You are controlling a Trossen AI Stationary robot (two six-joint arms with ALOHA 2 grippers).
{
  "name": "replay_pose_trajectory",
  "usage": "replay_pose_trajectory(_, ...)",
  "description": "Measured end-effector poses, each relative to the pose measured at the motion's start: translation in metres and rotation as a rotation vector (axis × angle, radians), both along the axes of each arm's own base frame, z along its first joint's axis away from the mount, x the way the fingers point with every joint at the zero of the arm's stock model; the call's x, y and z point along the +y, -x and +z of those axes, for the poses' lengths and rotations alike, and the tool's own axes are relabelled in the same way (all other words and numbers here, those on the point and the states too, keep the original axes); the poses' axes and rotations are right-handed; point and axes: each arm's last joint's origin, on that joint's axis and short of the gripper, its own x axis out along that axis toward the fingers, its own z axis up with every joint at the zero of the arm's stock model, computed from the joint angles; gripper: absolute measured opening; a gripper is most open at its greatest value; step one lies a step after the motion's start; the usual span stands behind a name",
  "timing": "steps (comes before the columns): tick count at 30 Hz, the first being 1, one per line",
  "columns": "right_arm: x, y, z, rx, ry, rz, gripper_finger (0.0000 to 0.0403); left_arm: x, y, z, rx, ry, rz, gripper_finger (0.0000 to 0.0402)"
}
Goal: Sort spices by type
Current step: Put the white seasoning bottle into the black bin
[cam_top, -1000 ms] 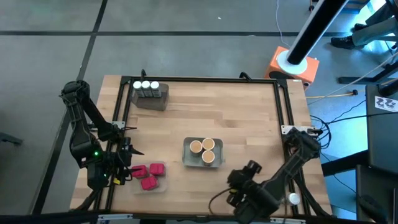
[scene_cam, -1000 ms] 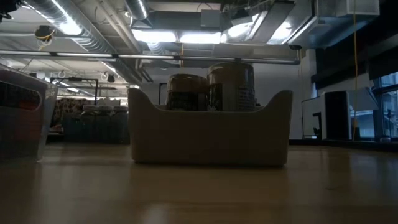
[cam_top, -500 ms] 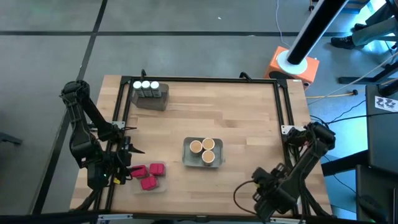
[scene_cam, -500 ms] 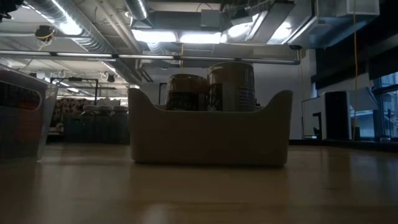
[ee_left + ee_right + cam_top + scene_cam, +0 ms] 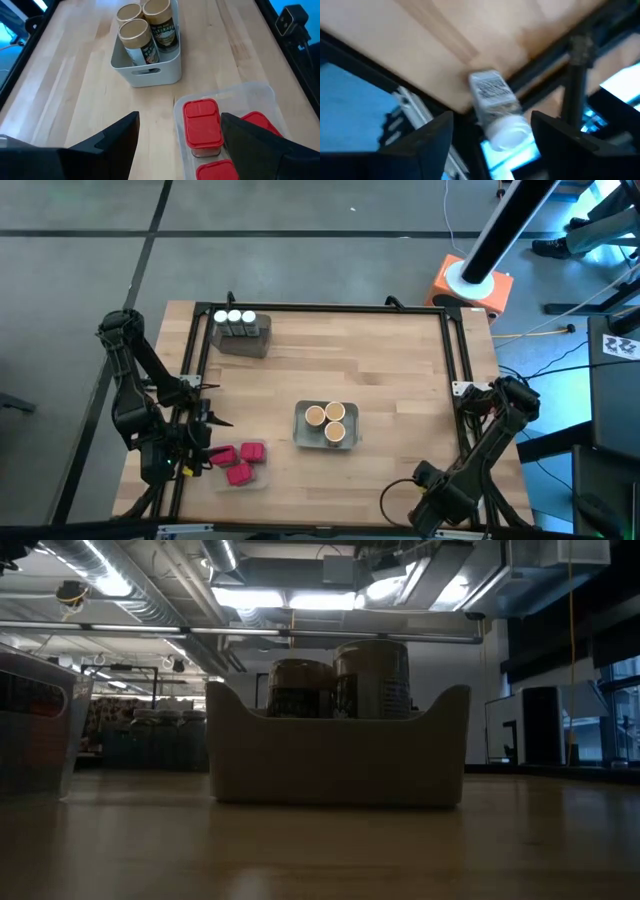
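**One jar stands at the table's edge**

In the high view, the table (image 5: pixel 400 370) fills the middle of the frame. At its upper left, three white-capped jars (image 5: pixel 235 318) stand in a row in a grey tray (image 5: pixel 250 342). Near the middle, three tan-lidded jars (image 5: pixel 328 421) stand close together in a white tray (image 5: pixel 300 430). At the lower left, three red boxes (image 5: pixel 238 461) lie in a clear tray (image 5: pixel 260 97).

The left gripper (image 5: pixel 180 120) is at the lower left of the high view, just beside the red boxes. Its fingers (image 5: pixel 117 135) are spread wide and hold nothing.

The right gripper (image 5: pixel 492 120) is at the lower right of the high view, by the table's corner. One more white-capped jar, the stray jar (image 5: pixel 492 95), stands upright there. Its cap is over the wood. The picture is blurry, but the jar shows in the gap between the right fingers (image 5: pixel 432 137). They stand apart and do not touch it, so this hand is let go and empty too.

In the low view, the white tray sits in the middle of the frame, and two tan-lidded jars stick up over its rim.
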Motion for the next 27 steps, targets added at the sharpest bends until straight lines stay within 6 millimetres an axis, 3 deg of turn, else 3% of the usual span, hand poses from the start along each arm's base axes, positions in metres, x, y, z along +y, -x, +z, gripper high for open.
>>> replay_pose_trajectory(11, 0.008, -0.005, -0.003, -0.091, -0.046, -0.003, 0.0395, 0.000, 0.000, 0.000, 0.017, -0.033, -0.034, 0.0262)
replay_pose_trajectory(23, 0.024, -0.025, -0.003, -0.430, -0.109, 0.002, 0.0375, 0.000, 0.000, 0.000, 0.018, -0.031, -0.033, 0.0262)
replay_pose_trajectory(27, 0.024, -0.026, -0.003, -0.450, -0.120, 0.068, 0.0376, 0.000, 0.000, 0.000, 0.018, -0.034, -0.036, 0.0262)
